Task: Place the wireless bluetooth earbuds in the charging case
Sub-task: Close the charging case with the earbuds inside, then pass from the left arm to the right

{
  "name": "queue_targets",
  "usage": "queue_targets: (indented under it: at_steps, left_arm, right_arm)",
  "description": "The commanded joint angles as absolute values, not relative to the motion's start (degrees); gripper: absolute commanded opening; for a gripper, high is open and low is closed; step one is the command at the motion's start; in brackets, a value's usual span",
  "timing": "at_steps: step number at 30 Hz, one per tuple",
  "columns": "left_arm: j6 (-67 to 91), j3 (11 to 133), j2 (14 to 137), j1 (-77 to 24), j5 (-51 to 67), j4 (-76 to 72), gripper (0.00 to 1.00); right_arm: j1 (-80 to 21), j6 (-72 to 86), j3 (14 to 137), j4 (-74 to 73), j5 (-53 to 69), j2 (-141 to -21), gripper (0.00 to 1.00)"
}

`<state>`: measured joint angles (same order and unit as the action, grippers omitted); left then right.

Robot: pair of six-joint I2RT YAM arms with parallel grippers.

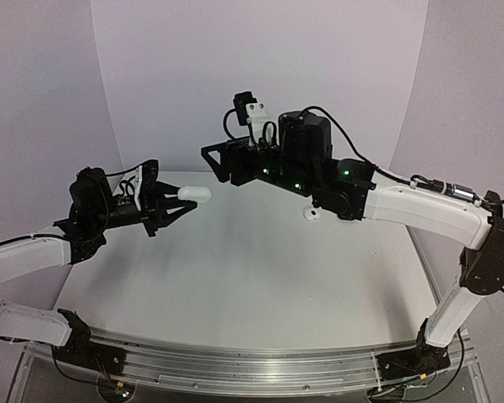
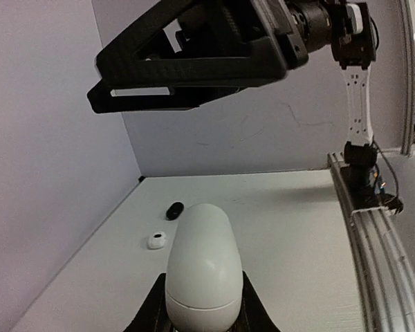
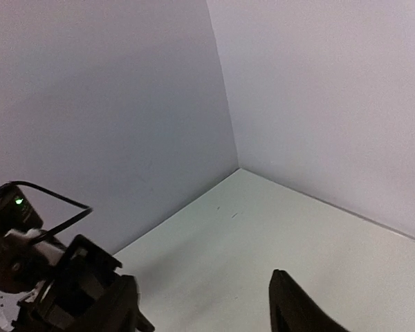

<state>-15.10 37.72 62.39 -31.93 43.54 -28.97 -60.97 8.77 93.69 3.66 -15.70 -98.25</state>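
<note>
- My left jaws [image 1: 175, 200] are clenched on the butt end of the white charging case [image 2: 200, 266]. They hold it clear above the tabletop [image 1: 235, 277], with its rounded nose pointing toward the other arm.
- The left wrist view shows a seam near the gripped end but no gap. I judge the case shut, so it needs opening before any bud goes in.
- The shell looks smooth, so I want that grip firm and square; otherwise the case may twist when the lid is worked.
- My right jaws [image 3: 204, 315] are released with nothing between them, up high close to the case's nose. I would line them squarely over the free end before closing, so the pull runs along the case's axis.
- A white earbud [image 2: 156, 240] and a black earbud [image 2: 173, 210] lie on the tabletop near the wall, close together but not touching. Both are tiny, so each needs a centred pinch.
</note>
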Motion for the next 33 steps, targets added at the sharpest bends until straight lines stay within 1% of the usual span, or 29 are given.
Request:
queue_targets:
  at_steps: [1,4,6,7,8,11,14,18,21,26,29,31,33]
  left_arm:
    - [20.8,40.4,67.1,-28.7,55.5,-41.0,0.00]
    - [36.5,40.0,71.1,-28.2,57.7,-52.5,0.00]
    - [43.1,40.0,72.9,-28.2,57.4,-59.2,0.00]
    - [45.5,40.0,73.5,-28.2,57.1,-61.2,0.00]
    - [47.1,40.0,73.9,-28.2,56.8,-63.3,0.00]
    - [48.8,40.2,73.7,-28.3,56.1,-65.1,0.00]
    - [49.4,40.2,73.2,-28.3,55.7,-65.6,0.00]
    - [49.7,39.9,72.6,-28.3,55.3,-66.0,0.00]
    - [49.5,39.9,72.3,-28.3,54.9,-66.2,0.00]
    - [49.4,40.0,72.2,-28.3,54.6,-66.4,0.00]
    - [49.4,40.0,72.2,-28.3,54.6,-66.4,0.00]
    - [49.4,39.9,72.3,-28.3,54.5,-66.5,0.00]
    - [49.5,39.8,72.3,-28.3,54.5,-66.7,0.00]
  right_arm:
    - [-55.6,14.0,93.2,4.1,0.7,-94.9,0.77]
    - [-54.2,12.5,93.3,4.1,7.7,-93.1,0.80]
    - [-53.4,12.4,93.2,4.1,13.4,-92.6,0.84]
    - [-53.1,12.5,92.8,4.1,15.3,-92.7,0.86]
    - [-53.0,12.7,92.5,4.0,17.2,-92.9,0.90]
    - [-53.0,14.8,91.6,4.0,20.7,-94.6,0.91]
    - [-53.0,15.9,91.5,4.4,22.6,-96.4,0.85]
    - [-53.0,16.8,93.8,4.5,26.9,-99.4,0.80]
    - [-53.0,18.0,95.1,4.8,29.1,-101.4,0.73]
    - [-53.0,19.6,97.4,5.1,32.5,-104.4,0.53]
    - [-53.0,19.7,97.4,5.7,33.0,-104.6,0.44]
    - [-53.1,19.8,97.4,6.1,33.0,-104.4,0.43]
    - [-53.1,19.8,97.3,6.2,33.0,-104.3,0.46]
